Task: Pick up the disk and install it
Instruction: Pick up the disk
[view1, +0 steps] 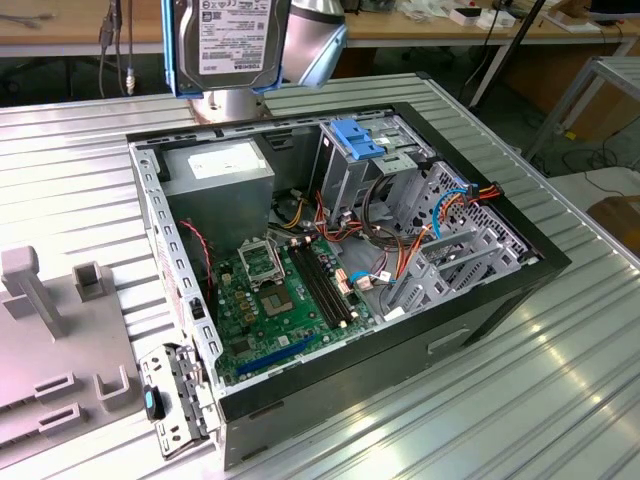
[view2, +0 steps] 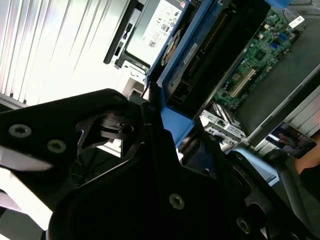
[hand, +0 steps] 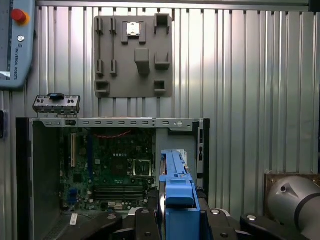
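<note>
Aloft, disk (view1: 228, 45) label-out, exterior view

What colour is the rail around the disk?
Bright blue; the disk shows best in the exterior view.

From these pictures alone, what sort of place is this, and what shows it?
Probably a robotics lab: the gripper holds the disk above an open computer case on a ribbed metal table, with wooden workbenches behind.

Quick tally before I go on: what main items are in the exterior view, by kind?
disk, up in the air: 1
open computer case: 1
power supply box: 1
motherboard: 1
blue caddy: 1
grey fixture plate: 1
Total: 6
</note>
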